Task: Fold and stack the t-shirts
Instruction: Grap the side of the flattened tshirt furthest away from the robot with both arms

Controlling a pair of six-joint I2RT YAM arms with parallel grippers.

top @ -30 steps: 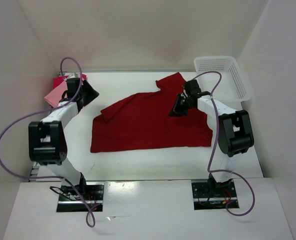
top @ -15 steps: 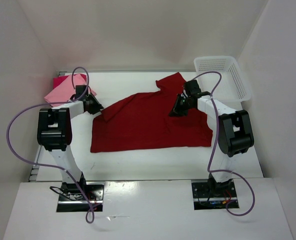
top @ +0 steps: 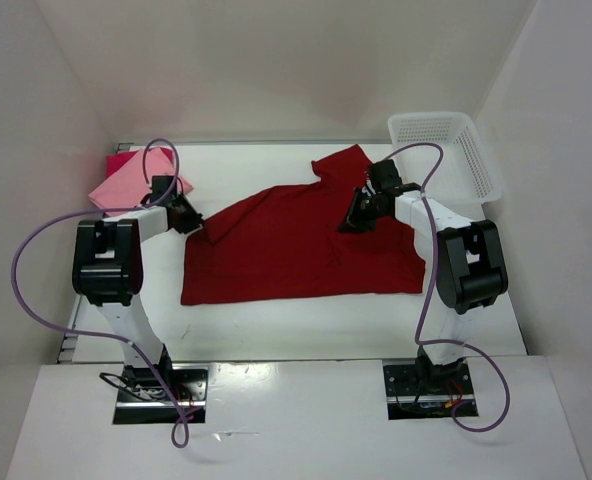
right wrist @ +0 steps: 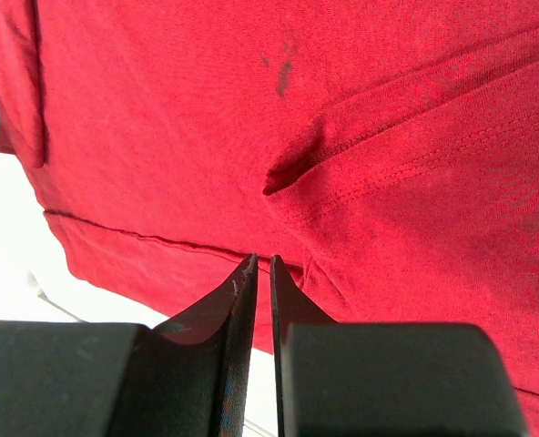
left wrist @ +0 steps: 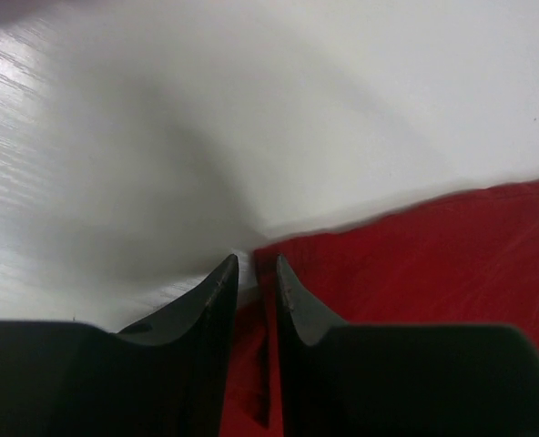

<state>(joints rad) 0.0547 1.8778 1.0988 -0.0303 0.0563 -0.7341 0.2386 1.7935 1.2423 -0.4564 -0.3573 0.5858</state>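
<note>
Item one, the dark crimson t-shirt (top: 306, 245): you will find it spread mostly flat across the middle of the tabletop (top: 276, 330), its upper part reaching toward the far right, with both arms at work on it. Item two, the left pincer (top: 194, 225): it sits at the shirt's far-left corner, right at the cloth's edge. In the left wrist view its fingers (left wrist: 217, 291) are drawn in to a narrow slit with the red corner running between them, so count it as still closing around that corner. Bare white surface lies just beyond the tips. Item three, the right pincer (top: 351, 222): it hovers above the right half of the same shirt, well inside the outline. In the right wrist view its jaws stand almost together and the cloth is puckered into a ridge leading to the tips, beside a stitched hem, but it holds no fabric. Item four, the light pink t-shirt (top: 116, 188): folded, at the far-left edge, near the left pincer but not touching it. Item five, the magenta t-shirt (top: 124, 158): it shows from under the pink one on the far side. Item six, a white lattice basket (top: 476, 165): in the far-right corner, apart from the crimson shirt.
</note>
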